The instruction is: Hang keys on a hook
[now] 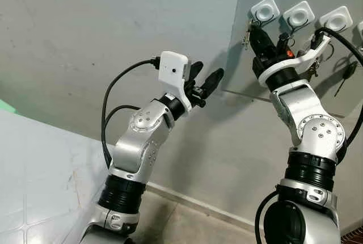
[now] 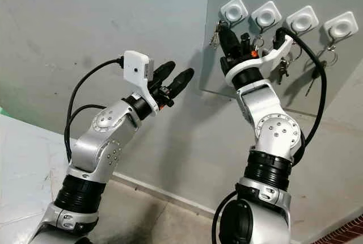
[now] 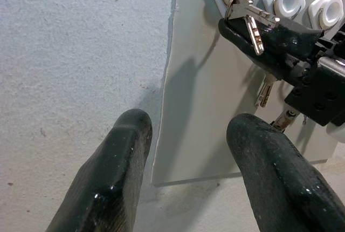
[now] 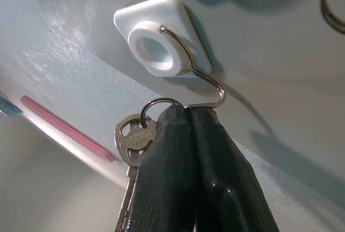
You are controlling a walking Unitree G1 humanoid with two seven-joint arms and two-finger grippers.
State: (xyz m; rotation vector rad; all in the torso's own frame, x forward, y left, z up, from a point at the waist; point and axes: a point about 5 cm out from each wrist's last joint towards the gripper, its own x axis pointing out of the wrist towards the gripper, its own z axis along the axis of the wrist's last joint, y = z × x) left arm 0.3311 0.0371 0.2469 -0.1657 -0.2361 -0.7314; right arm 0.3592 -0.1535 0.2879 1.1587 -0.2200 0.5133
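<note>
Keys (image 4: 132, 144) are dangling by the hook (image 4: 207, 83); right tool (image 4: 188, 114), pinching their ring, is seating it; next, releasing.

The keys (image 4: 133, 151), brass-toned and silver on a thin steel split ring, hang just below the first white hook (image 4: 161, 40) of the row on the grey wall panel. The ring sits at the bent tip of that hook's wire, with the blades dangling downward. The hook has a square white base with a round boss.
</note>
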